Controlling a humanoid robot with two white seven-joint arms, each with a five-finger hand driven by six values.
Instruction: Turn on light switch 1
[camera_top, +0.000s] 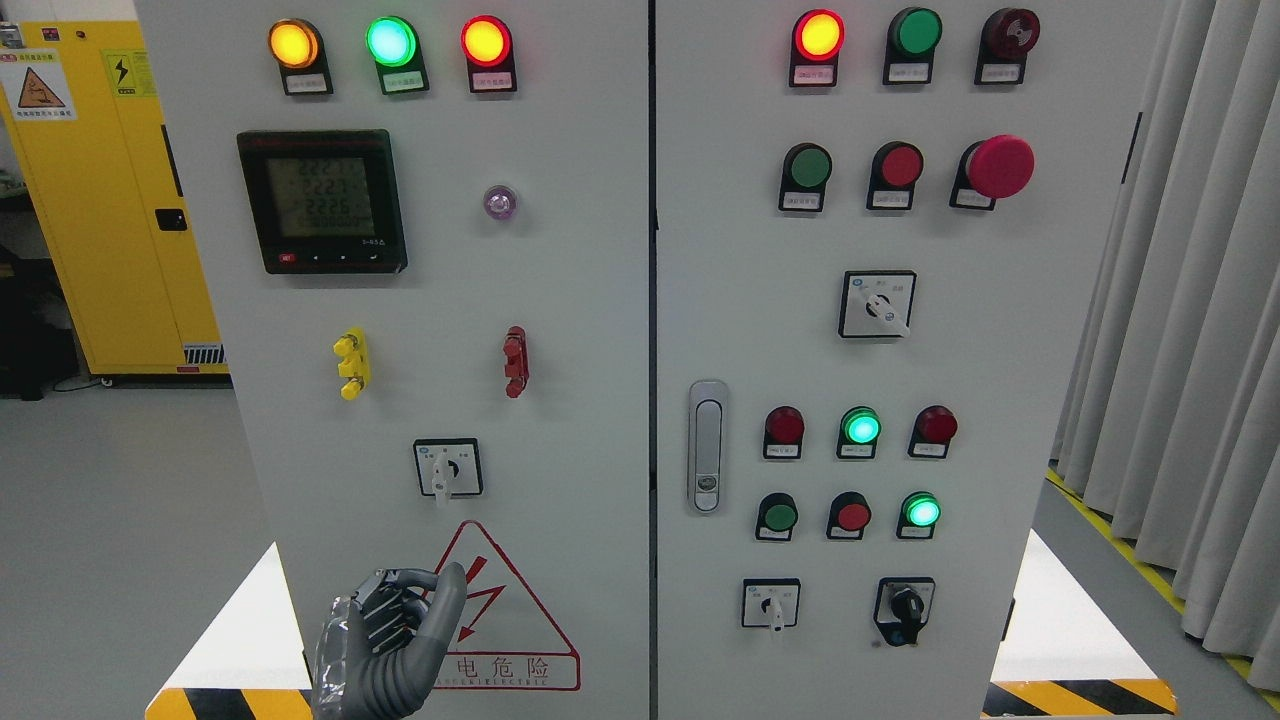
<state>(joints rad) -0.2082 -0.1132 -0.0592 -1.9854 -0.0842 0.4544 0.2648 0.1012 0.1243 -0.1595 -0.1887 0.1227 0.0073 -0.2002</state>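
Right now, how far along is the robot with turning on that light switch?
Early stage. The left hand is raised in front of the lower left door, over the red warning triangle, fingers curled, one extended upward. It touches no control; the rotary switch sits above it. Reaching and turning a switch remain.

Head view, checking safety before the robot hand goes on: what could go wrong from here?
1. The grey left robot hand sits low over the red triangular warning sign, below the white rotary selector switch; rising, it could knock that knob by accident.
2. Yellow terminal posts and red terminal posts protrude higher up, easy to snag.
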